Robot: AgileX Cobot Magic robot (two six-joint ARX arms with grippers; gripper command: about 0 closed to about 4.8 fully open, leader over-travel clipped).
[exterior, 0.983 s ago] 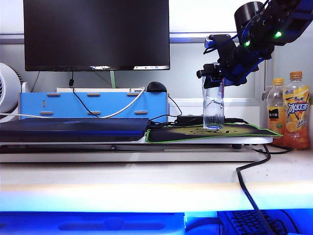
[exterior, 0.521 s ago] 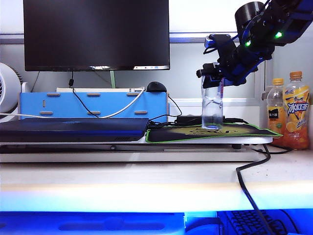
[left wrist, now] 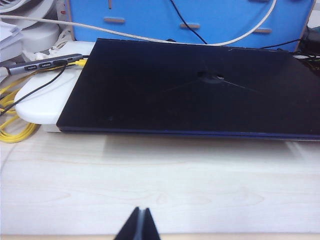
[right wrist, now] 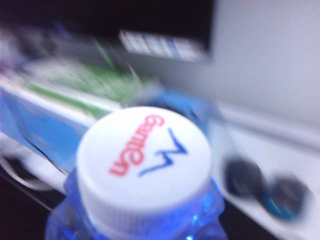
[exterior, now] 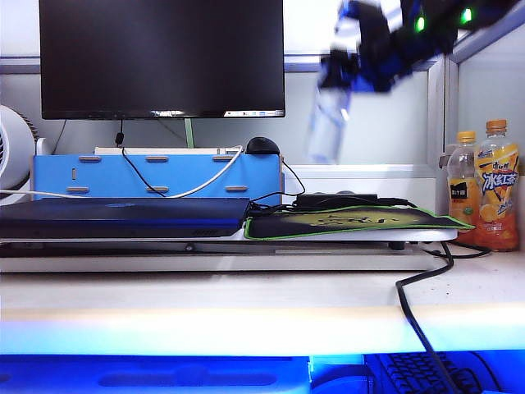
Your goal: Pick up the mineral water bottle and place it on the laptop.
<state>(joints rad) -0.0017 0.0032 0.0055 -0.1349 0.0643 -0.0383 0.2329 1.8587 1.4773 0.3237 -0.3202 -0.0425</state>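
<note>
1. A black monitor stands at the back above a blue box.
2. The laptop lies closed and flat on the left of the desk, beside the green-edged mouse mat.
3. The right gripper, blurred and high in the exterior view, is clamped on the mineral water bottle, which hangs tilted in the air above the mat; its white cap fills the right wrist view.
4. Two orange-capped juice bottles stand at the far right.
5. The left gripper hovers over bare desk in front of the laptop, fingertips together, holding nothing.
</note>
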